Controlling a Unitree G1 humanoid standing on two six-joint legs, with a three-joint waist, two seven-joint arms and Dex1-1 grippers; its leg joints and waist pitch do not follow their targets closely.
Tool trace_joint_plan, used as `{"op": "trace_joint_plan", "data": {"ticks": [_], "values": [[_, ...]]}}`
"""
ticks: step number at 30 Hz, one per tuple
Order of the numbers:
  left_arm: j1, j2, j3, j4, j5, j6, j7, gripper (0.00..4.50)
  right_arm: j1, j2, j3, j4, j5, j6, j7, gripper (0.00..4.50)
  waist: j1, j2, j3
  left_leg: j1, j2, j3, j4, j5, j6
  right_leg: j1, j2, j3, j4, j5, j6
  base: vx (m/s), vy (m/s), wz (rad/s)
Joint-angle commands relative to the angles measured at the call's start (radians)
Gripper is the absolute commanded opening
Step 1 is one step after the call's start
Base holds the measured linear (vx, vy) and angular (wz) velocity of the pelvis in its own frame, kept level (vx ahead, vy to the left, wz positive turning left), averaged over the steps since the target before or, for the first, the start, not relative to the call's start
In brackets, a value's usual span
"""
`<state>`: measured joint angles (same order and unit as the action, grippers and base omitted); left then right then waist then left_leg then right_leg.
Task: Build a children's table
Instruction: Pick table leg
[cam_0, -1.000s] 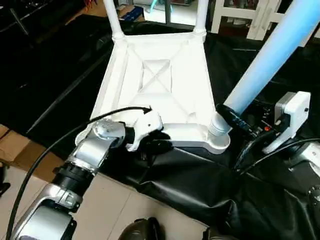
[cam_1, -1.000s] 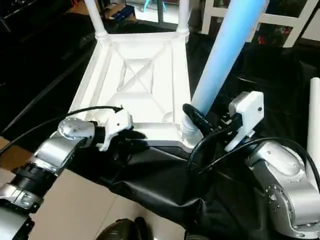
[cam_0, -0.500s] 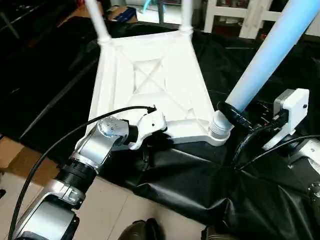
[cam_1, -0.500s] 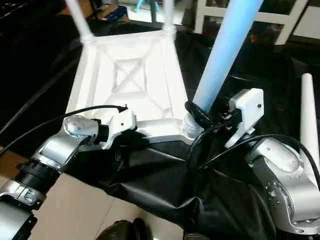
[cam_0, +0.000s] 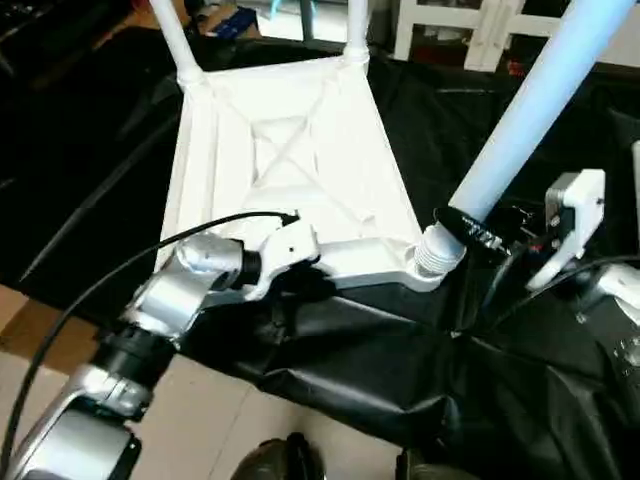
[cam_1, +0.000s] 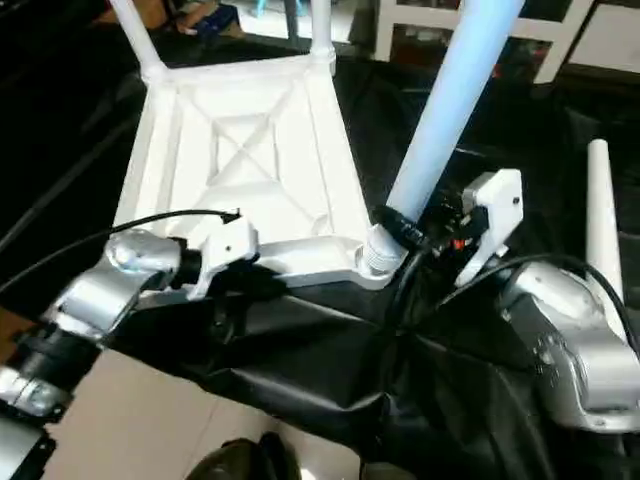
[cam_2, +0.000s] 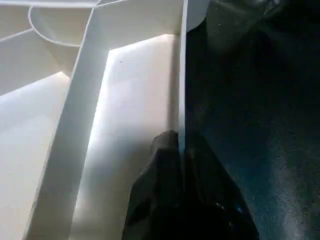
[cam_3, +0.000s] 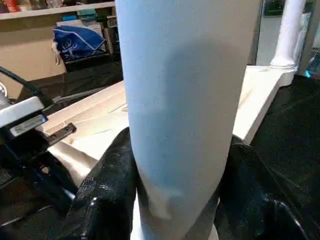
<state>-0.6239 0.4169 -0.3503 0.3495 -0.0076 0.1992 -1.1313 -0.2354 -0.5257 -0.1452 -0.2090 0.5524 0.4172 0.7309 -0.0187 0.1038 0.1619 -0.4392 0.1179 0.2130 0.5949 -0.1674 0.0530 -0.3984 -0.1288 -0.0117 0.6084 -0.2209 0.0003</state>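
The children's table top lies upside down on black cloth, its X-ribbed underside facing up. Two white legs stand in its far corner sockets. My left gripper is shut on the thin near rim of the top, one black finger on each side of the wall. My right gripper is shut around the base of a third leg, which leans up and to the right from the near right corner socket. In the right wrist view the black fingers hug this leg.
Another loose white leg lies on the black cloth at the far right. White furniture frames stand behind the table. Bare floor and cardboard show at the near left, below the cloth's edge.
My left gripper's fingers have closed onto the near rim of the top. The head camera has shifted, so the whole scene sits differently. The right gripper keeps its hold on the leg.
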Motion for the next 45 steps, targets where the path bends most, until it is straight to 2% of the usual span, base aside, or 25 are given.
{"op": "trace_joint_plan", "data": {"ticks": [1, 2, 4, 7, 8, 9, 11, 14, 17, 18, 19, 22, 26, 31, 33, 34, 38, 40, 42, 43, 45], "values": [[0.038, 0.007, -0.004, 0.024, -0.006, 0.016, -0.004, 0.02, -0.009, -0.011, 0.014, 0.002, 0.006, -0.009, 0.021, 1.86, 0.005, -0.031, -0.063, 0.051, 0.100, -0.057, -0.093, -0.181, 0.097, 0.016, -0.036, 0.017, -0.063, -0.056, -0.230, 0.000, 0.000, 0.00], [0.039, 0.008, -0.004, 0.024, -0.005, 0.013, -0.003, 0.02, -0.010, -0.011, 0.017, 0.005, 0.008, -0.008, 0.027, 1.86, 0.006, -0.037, -0.065, 0.050, 0.099, -0.055, -0.091, -0.157, 0.109, 0.018, -0.036, 0.016, -0.061, -0.020, -0.237, 0.000, 0.000, 0.00], [0.043, 0.009, -0.003, 0.021, -0.006, 0.013, -0.004, 0.02, -0.011, -0.009, 0.025, 0.008, 0.007, -0.010, 0.035, 1.86, 0.009, -0.038, -0.063, 0.047, 0.098, -0.053, -0.088, -0.143, 0.126, 0.020, -0.041, 0.018, -0.061, -0.004, -0.244, 0.000, 0.000, 0.00], [0.049, 0.003, 0.010, 0.013, -0.011, -0.018, 0.015, 0.02, -0.010, 0.001, 0.032, 0.011, 0.002, -0.015, 0.041, 1.86, 0.010, -0.039, -0.061, 0.045, 0.099, -0.054, -0.090, -0.151, 0.127, 0.019, -0.041, 0.018, -0.062, -0.030, -0.240, 0.000, 0.000, 0.00], [0.049, 0.003, 0.010, 0.013, -0.011, -0.018, 0.015, 0.02, -0.010, 0.001, 0.032, 0.011, 0.002, -0.015, 0.041, 1.86, 0.011, -0.039, -0.059, 0.046, 0.100, -0.054, -0.092, -0.170, 0.122, 0.018, -0.041, 0.018, -0.065, -0.057, -0.236, 0.000, 0.000, 0.00], [0.046, -0.009, 0.022, 0.015, -0.015, -0.033, 0.032, 0.28, -0.004, 0.003, 0.032, 0.008, 0.001, -0.017, 0.044, 1.86, 0.011, -0.041, -0.058, 0.048, 0.101, -0.054, -0.095, -0.188, 0.113, 0.017, -0.040, 0.019, -0.067, -0.086, -0.233, 0.000, 0.000, 0.00], [0.042, -0.019, 0.035, 0.008, -0.029, -0.032, 0.033, 0.28, 0.003, 0.004, 0.031, 0.001, 0.000, -0.017, 0.045, 1.86, 0.011, -0.040, -0.057, 0.049, 0.101, -0.053, -0.097, -0.198, 0.105, 0.015, -0.039, 0.020, -0.069, -0.102, -0.231, 0.000, 0.000, 0.00], [0.039, -0.034, 0.046, -0.023, -0.055, -0.026, 0.023, 0.64, 0.014, 0.006, 0.028, -0.015, 0.004, -0.013, 0.042, 1.86, 0.017, -0.034, -0.056, 0.056, 0.103, -0.052, -0.101, -0.217, 0.076, 0.008, -0.036, 0.021, -0.069, -0.105, -0.231, 0.000, 0.000, 0.00], [0.030, -0.055, 0.042, -0.032, -0.055, -0.035, 0.036, 0.82, 0.023, 0.009, 0.030, -0.028, 0.004, -0.015, 0.035, 1.86, 0.027, -0.028, -0.061, 0.063, 0.103, -0.050, -0.100, -0.163, 0.077, 0.009, -0.030, 0.018, -0.059, 0.015, -0.241, 0.000, 0.000, 0.00], [0.028, -0.059, 0.041, -0.031, -0.056, -0.032, 0.037, 0.82, 0.024, 0.010, 0.031, -0.029, 0.003, -0.016, 0.035, 1.86, 0.029, -0.031, -0.063, 0.060, 0.101, -0.049, -0.096, -0.116, 0.093, 0.014, -0.030, 0.016, -0.054, 0.086, -0.245, 0.000, 0.000, 0.00], [0.021, -0.071, 0.036, -0.021, -0.052, -0.029, 0.041, 0.82, 0.027, 0.011, 0.032, -0.031, 0.001, -0.019, 0.034, 1.86, 0.033, -0.028, -0.066, 0.059, 0.100, -0.048, -0.091, -0.073, 0.111, 0.015, -0.032, 0.015, -0.049, 0.146, -0.251, 0.000, 0.000, 0.00], [0.006, -0.090, 0.026, 0.010, -0.031, -0.043, 0.055, 0.82, 0.029, 0.013, 0.032, -0.034, -0.001, -0.022, 0.034, 1.86, 0.038, -0.030, -0.064, 0.055, 0.099, -0.045, -0.086, -0.050, 0.139, 0.018, -0.036, 0.016, -0.048, 0.186, -0.258, 0.000, 0.000, 0.00], [-0.011, -0.114, 0.026, 0.024, -0.031, -0.042, 0.079, 0.82, 0.034, 0.012, 0.029, -0.040, 0.000, -0.023, 0.033, 1.86, 0.050, -0.031, -0.060, 0.059, 0.104, -0.045, -0.093, -0.111, 0.121, 0.017, -0.037, 0.016, -0.056, 0.103, -0.259, 0.000, 0.000, 0.00], [-0.023, -0.121, 0.006, 0.029, -0.016, -0.043, 0.064, 0.82, 0.042, 0.014, 0.030, -0.053, -0.006, -0.025, 0.027, 1.86, 0.054, -0.020, -0.055, 0.062, 0.104, -0.048, -0.103, -0.161, 0.074, 0.014, -0.034, 0.015, -0.059, 0.062, -0.245, 0.000, 0.000, 0.00], [-0.025, -0.116, -0.004, 0.040, 0.000, -0.053, 0.061, 0.82, 0.044, 0.015, 0.030, -0.056, -0.009, -0.026, 0.025, 1.86, 0.053, -0.025, -0.056, 0.060, 0.102, -0.048, -0.101, -0.152, 0.076, 0.017, -0.035, 0.015, -0.059, 0.088, -0.244, 0.000, 0.000, 0.00], [-0.026, -0.115, -0.008, 0.048, 0.008, -0.060, 0.063, 0.82, 0.045, 0.014, 0.030, -0.058, -0.011, -0.028, 0.024, 1.86, 0.054, -0.018, -0.055, 0.058, 0.102, -0.049, -0.100, -0.147, 0.078, 0.017, -0.037, 0.016, -0.058, 0.093, -0.243, 0.000, 0.000, 0.00], [-0.043, -0.119, -0.023, 0.074, 0.031, -0.063, 0.076, 0.82, 0.047, 0.007, 0.020, -0.059, -0.018, -0.036, 0.019, 1.86, 0.056, -0.017, -0.053, 0.059, 0.102, -0.047, -0.101, -0.159, 0.081, 0.018, -0.039, 0.017, -0.062, 0.083, -0.243, 0.000, 0.000, 0.00], [-0.051, -0.123, -0.029, 0.083, 0.037, -0.058, 0.080, 1.12, 0.047, 0.004, 0.014, -0.059, -0.018, -0.037, 0.016, 1.86, 0.057, -0.016, -0.052, 0.060, 0.103, -0.047, -0.104, -0.181, 0.072, 0.017, -0.039, 0.016, -0.065, 0.047, -0.241, 0.000, 0.000, 0.00], [-0.067, -0.125, -0.048, 0.115, 0.075, -0.071, 0.111, 1.18, 0.048, 0.000, 0.007, -0.063, -0.016, -0.038, 0.012, 1.86, 0.057, -0.010, -0.050, 0.060, 0.104, -0.049, -0.109, -0.216, 0.053, 0.016, -0.038, 0.016, -0.068, 0.005, -0.235, 0.000, 0.000, 0.00], [-0.070, -0.125, -0.052, 0.121, 0.083, -0.075, 0.117, 1.21, 0.048, 0.000, 0.006, -0.065, -0.016, -0.038, 0.011, 1.86, 0.057, -0.011, -0.049, 0.064, 0.105, -0.048, -0.111, -0.236, 0.044, 0.013, -0.037, 0.017, -0.073, -0.015, -0.229, 0.000, 0.000, 0.00], [-0.076, -0.122, -0.065, 0.138, 0.109, -0.086, 0.129, 1.31, 0.051, -0.001, 0.003, -0.070, -0.017, -0.038, 0.009, 1.86, 0.057, -0.012, -0.046, 0.062, 0.104, -0.048, -0.113, -0.266, 0.031, 0.013, -0.041, 0.019, -0.078, -0.054, -0.220, 0.000, 0.000, 0.00]]}}
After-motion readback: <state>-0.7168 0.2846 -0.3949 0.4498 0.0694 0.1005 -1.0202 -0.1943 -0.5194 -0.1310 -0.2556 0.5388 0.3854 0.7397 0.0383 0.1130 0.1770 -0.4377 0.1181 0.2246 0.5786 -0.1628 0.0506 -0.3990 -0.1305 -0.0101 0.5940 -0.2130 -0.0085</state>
